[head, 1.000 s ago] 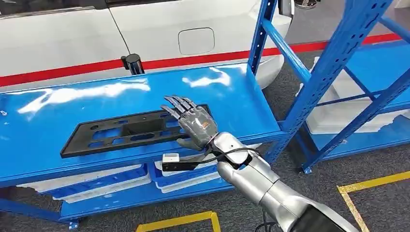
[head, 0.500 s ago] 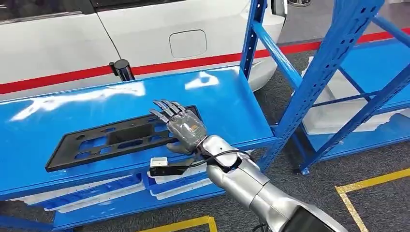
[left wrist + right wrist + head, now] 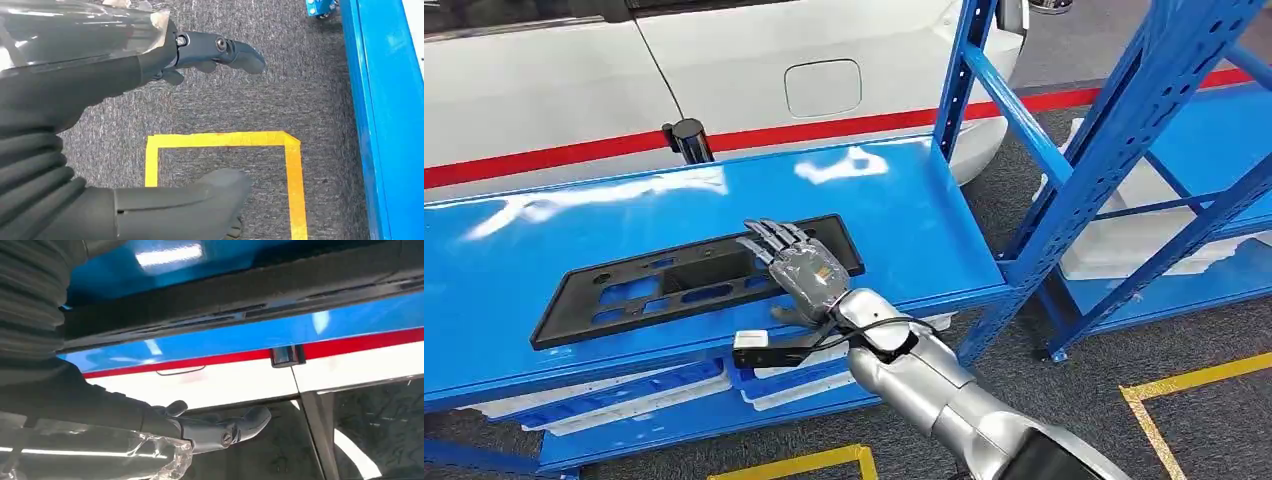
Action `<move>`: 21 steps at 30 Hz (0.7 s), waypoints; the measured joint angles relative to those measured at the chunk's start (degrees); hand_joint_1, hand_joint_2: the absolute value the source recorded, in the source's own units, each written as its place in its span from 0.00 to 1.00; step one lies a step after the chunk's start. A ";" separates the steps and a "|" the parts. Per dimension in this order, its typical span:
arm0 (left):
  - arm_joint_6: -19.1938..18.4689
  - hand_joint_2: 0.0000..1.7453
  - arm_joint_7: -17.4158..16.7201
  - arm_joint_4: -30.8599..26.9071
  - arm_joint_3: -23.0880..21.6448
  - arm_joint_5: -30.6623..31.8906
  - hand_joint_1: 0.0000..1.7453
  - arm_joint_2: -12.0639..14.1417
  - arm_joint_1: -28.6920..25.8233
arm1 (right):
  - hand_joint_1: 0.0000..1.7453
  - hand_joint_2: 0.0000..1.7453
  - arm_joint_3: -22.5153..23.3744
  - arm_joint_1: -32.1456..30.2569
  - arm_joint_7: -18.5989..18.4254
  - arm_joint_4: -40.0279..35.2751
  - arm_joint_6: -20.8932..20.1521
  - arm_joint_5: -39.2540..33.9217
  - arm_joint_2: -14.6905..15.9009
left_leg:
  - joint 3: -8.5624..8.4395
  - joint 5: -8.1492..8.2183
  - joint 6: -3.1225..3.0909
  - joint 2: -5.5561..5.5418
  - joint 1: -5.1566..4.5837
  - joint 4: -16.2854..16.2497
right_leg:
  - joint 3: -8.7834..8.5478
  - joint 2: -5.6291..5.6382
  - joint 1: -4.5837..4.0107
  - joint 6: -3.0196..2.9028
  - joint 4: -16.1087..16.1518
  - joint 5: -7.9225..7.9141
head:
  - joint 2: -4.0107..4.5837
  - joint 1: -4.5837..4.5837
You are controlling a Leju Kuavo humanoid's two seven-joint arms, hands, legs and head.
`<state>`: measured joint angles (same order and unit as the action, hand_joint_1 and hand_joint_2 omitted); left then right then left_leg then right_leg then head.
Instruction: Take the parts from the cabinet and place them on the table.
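I see my right hand in the middle of the head view, reaching up from the lower right. Its fingers are stretched out flat and a little apart, lying over the right end of the black plastic part. I cannot tell if they press on the part or only float above it. The hand grips nothing, so I call it open.

The black plastic part is long and flat, with cut-out holes. It lies on the blue shelf of the cabinet, in the middle left of the frame, near the front edge and a bit slanted. In the right wrist view the same part is a dark band across the top, and a dark finger pokes out lower down with nothing in it.

Behind the shelf is a white car with a red stripe and a fuel flap. A blue post stands at the right. White trays sit under the shelf at the lower left.

My left hand shows in the left wrist view. Its thumb and fingers are spread apart and hold nothing. Under it is grey carpet with yellow tape in a square shape. A blue shelf edge runs down the right side.
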<state>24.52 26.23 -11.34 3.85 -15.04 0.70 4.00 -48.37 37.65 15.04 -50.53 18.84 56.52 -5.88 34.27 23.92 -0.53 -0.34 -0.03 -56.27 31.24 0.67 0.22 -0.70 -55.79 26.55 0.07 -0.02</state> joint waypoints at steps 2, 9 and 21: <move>0.00 1.00 -0.04 0.00 0.00 0.07 0.00 0.02 0.00 | 0.00 1.00 0.02 -0.13 -0.20 0.52 0.42 0.33 -0.26 | -0.01 0.00 0.00 0.00 0.03 0.00 | -0.03 0.00 0.12 0.01 0.00 -0.01 | 0.00 0.00; 0.09 1.00 -0.13 0.00 -0.09 0.81 0.00 -0.07 0.10 | 0.00 1.00 0.37 -0.39 -2.69 3.58 2.71 4.42 -1.49 | -0.04 0.00 0.00 0.03 0.19 0.00 | -0.04 0.01 -0.02 0.02 -0.01 -0.01 | 0.00 0.00; 1.38 0.00 2.51 -0.02 -0.50 1.68 0.00 -0.50 0.63 | 0.00 1.00 3.56 2.56 -12.31 8.74 8.35 14.80 -3.96 | -0.05 -0.01 0.01 0.04 0.27 0.01 | -0.04 0.02 -0.12 0.01 -0.02 -0.01 | 0.00 0.00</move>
<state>25.90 28.74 -11.37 3.34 -13.35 0.20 4.62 -44.81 40.21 2.73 -41.79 27.19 71.32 -9.84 34.23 23.91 -0.52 -0.29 0.24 -56.26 31.20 0.69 0.10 -0.69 -55.81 26.54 0.07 -0.02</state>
